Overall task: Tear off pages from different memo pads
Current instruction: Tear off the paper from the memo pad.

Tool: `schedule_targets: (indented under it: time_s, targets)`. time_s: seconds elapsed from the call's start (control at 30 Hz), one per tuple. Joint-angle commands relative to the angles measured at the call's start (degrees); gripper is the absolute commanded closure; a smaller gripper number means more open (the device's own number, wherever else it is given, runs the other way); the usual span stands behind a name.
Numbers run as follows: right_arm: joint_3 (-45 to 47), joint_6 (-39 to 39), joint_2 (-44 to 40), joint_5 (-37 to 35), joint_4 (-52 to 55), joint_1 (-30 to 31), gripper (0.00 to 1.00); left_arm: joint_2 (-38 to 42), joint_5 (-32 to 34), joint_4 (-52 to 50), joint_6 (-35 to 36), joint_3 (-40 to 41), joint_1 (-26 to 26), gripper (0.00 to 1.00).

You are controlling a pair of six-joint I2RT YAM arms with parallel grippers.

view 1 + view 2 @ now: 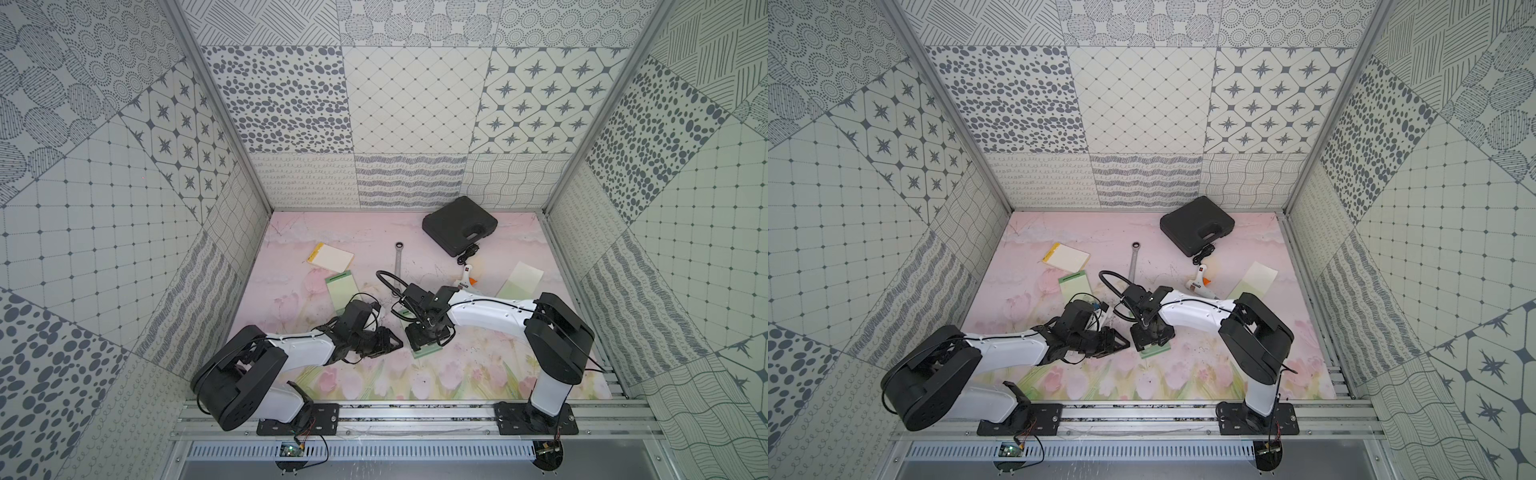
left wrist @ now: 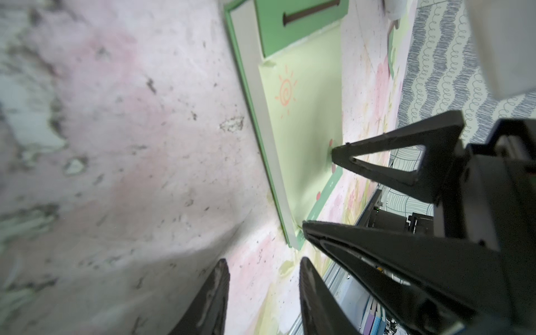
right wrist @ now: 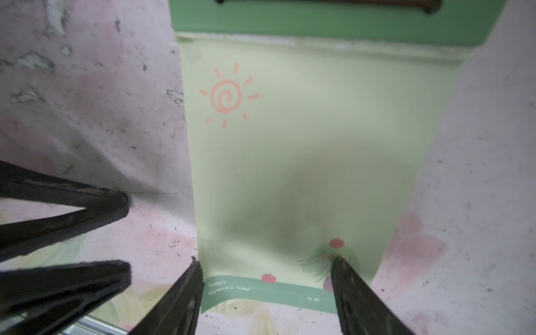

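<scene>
The right end effector [image 3: 266,261] stands over a pale green memo pad [image 3: 304,159] near the front middle of the counter [image 1: 291,232]. Its two fingers are wide apart. One tip is at the side edge of the pad near the lower green band, and the other tip is on the small tree picture. Nothing is clamped between them. The lower edge of the top page looks a little curved.

The left end effector [image 2: 264,261] is just beside this pad, low over the counter, with its fingers apart and nothing between them.

A second green pad [image 1: 343,286] lies farther back on the left, and a cream pad with a yellow band [image 1: 331,258] lies behind it. Two loose pages [image 1: 519,280], one cream and one pale green, overlap at the right side near a glue gun [image 1: 467,278]. A wrench [image 1: 397,266] and a black case [image 1: 459,226] lie toward the back.
</scene>
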State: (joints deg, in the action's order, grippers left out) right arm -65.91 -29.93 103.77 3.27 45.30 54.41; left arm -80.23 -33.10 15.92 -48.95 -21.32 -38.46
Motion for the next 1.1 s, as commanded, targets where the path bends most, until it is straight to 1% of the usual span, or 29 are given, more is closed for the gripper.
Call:
schedule_targets:
  time_s: [0.0,0.33,0.6,0.9,1.07]
  targets:
    - [4.76,0.59,6.19,5.23,-5.04,0.12,0.29,-0.55,-3.64,3.79,-0.76,0.49,-0.63,0.6]
    - [5.6,0.06,6.38,5.78,-6.19,-0.1,0.29,-2.07,-4.78,6.56,-2.71,0.78,-1.44,0.65]
    - [6.45,0.75,5.59,5.92,-6.71,-0.12,0.28,-3.0,-4.56,7.83,-3.66,1.0,-1.68,0.66]
    - [7.28,0.03,5.68,6.12,-7.53,-0.43,0.3,-4.23,-4.6,9.31,-4.64,0.93,-3.11,0.7]
    - [7.77,-0.55,5.41,6.14,-7.84,-0.62,0.31,-5.08,-4.6,10.47,-5.19,0.76,-3.62,0.7]
